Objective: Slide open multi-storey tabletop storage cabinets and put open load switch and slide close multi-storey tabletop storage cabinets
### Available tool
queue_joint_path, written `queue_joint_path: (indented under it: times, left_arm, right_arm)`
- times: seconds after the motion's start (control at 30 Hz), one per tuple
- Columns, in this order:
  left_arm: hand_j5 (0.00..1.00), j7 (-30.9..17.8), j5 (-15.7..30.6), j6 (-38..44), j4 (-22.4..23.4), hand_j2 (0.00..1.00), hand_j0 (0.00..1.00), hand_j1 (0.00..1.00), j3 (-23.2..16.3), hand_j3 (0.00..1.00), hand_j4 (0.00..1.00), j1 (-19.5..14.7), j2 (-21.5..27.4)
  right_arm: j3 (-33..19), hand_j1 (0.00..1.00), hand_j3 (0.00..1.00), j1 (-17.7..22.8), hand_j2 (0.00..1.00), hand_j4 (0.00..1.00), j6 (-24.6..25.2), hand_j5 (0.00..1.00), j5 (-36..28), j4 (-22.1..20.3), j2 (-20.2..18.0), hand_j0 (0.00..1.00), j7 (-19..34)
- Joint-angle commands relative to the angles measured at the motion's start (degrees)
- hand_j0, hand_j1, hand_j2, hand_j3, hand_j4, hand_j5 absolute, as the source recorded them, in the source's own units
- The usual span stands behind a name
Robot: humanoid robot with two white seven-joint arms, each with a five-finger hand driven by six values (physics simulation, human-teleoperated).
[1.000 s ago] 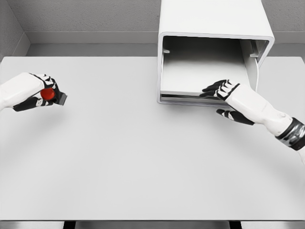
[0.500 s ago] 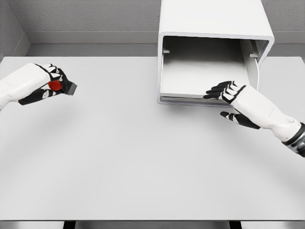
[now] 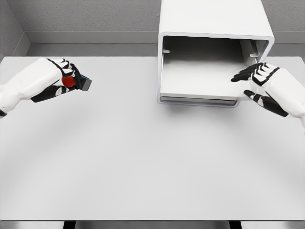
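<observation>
Our left hand [image 3: 59, 78] is curled tight round the load switch [image 3: 76, 82] — red knob, dark body poking out past the fingers — held above the table [image 3: 143, 157], well left of the cabinet [image 3: 212, 52]. Its drawer [image 3: 200, 81] stands open. Our right hand [image 3: 262, 83] hovers beside it, fingers loose, holding nothing. We judge the switch small, rigid, light — best gripped by its boxy body.

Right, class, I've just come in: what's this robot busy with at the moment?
The left hand grips a small load switch with a red knob, held above the left part of the white table. The storage cabinet at the table's far side is open, its shelf bare. The right hand, fingers spread, is by the cabinet's right front edge and holds nothing. The switch is not yet inside.
</observation>
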Motion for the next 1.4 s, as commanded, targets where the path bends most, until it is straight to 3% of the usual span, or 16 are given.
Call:
queue_joint_path:
  times: [0.0,0.2,0.3,0.47,0.8,1.37]
  left_arm:
    - [0.35,0.06,0.34,0.17,-0.25,0.35,0.35,0.35,-0.13,0.35,0.35,0.0,-0.59]
    - [0.35,0.06,-0.63,0.17,-0.25,0.35,0.35,0.35,-1.09,0.35,0.35,-1.58,-4.72]
    - [0.35,0.06,-0.63,0.17,-0.16,0.35,0.35,0.35,-1.88,0.35,0.35,-2.46,-5.51]
    - [0.35,0.06,-0.63,0.17,-0.25,0.35,0.35,0.35,-2.68,0.35,0.35,-3.08,-7.97]
    - [0.35,0.06,-0.45,0.17,-0.34,0.35,0.35,0.35,-4.17,0.35,0.35,-4.31,-10.52]
    - [0.35,0.06,-0.63,0.17,-1.74,0.35,0.35,0.35,-7.42,0.35,0.35,-6.94,-18.16]
  right_arm:
    - [-1.55,0.62,0.62,0.0,0.62,0.62,0.01,0.62,-1.13,-0.01,-0.12,0.62,0.03]
    - [-5.94,0.61,0.61,1.76,0.61,0.61,0.01,0.61,-1.04,1.04,-0.12,0.61,0.21]
    - [-7.79,0.61,0.61,2.2,0.61,0.61,0.01,0.61,-1.13,4.03,-0.12,0.61,0.21]
    - [-7.96,0.61,0.61,2.28,0.61,0.61,0.01,0.61,-0.95,8.69,-0.12,0.61,0.21]
    - [-8.05,0.61,0.61,7.56,0.61,0.61,0.01,0.61,-0.51,11.68,-1.09,0.61,2.4]
    - [-7.88,0.62,0.62,13.36,0.62,0.62,0.01,0.62,-0.16,9.66,-1.7,0.62,2.31]
